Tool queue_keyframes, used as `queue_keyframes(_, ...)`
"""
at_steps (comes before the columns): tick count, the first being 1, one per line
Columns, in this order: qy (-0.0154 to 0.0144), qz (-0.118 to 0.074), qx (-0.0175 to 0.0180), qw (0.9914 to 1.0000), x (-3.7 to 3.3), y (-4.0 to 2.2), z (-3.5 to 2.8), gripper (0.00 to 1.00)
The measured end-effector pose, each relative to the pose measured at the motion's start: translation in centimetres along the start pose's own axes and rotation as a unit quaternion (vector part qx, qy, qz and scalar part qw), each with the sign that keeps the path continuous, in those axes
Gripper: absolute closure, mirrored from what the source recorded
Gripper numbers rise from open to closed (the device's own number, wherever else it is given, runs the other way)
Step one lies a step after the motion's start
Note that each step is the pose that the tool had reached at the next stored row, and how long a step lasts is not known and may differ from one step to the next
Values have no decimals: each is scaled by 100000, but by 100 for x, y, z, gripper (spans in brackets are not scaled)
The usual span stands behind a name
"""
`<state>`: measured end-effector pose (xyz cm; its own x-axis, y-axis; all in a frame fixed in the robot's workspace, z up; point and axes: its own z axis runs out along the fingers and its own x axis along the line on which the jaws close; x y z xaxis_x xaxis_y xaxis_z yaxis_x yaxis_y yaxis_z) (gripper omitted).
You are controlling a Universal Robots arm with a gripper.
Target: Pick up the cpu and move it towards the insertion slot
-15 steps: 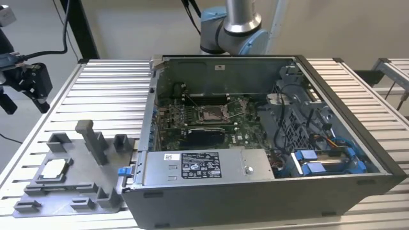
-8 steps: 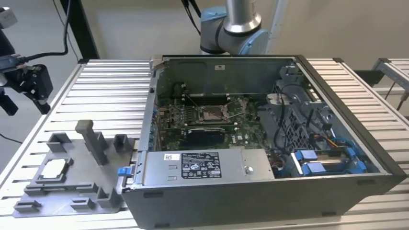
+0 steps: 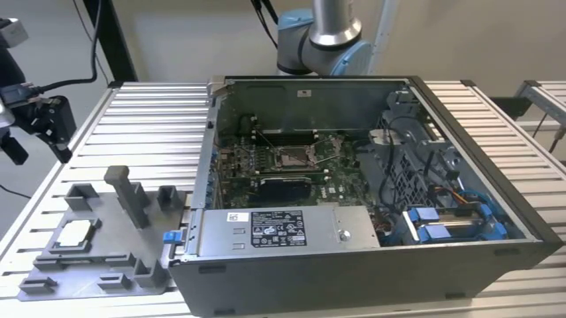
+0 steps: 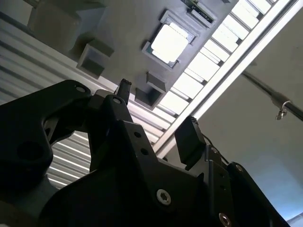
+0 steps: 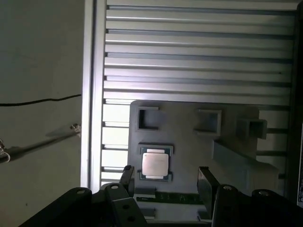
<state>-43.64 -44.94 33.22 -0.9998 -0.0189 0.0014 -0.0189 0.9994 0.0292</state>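
1. The gripper (image 5: 165, 172) is wide open, with its two black fingers (image 5: 127, 176) set well apart and nothing held between them; the second wrist view shows the same open gap.
2. The cpu (image 5: 155, 164) lies flat in a square pocket of the grey plate (image 5: 189, 142), pale metal face up. In the first wrist view it sits in line with the gap between the fingers, apart from them and not touched.
3. The plate carries several raised grey blocks and rests on a ribbed metal table (image 3: 142, 112), just beside the open computer case (image 3: 495, 172) on the exterior view's left.
4. In the exterior view, the insertion slot (image 3: 292, 157) sits on the board inside the case, well apart from the cpu (image 3: 73, 233).
5. A silver box with a white label (image 3: 283, 228) lies at the case's near edge, near the slot.
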Motion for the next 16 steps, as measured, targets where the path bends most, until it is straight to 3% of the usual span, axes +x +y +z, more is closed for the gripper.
queue_keyframes(8,8,8,171,100000,0,-2,87,0)
queue_keyframes(16,0,10,171,100000,0,-3,104,0)
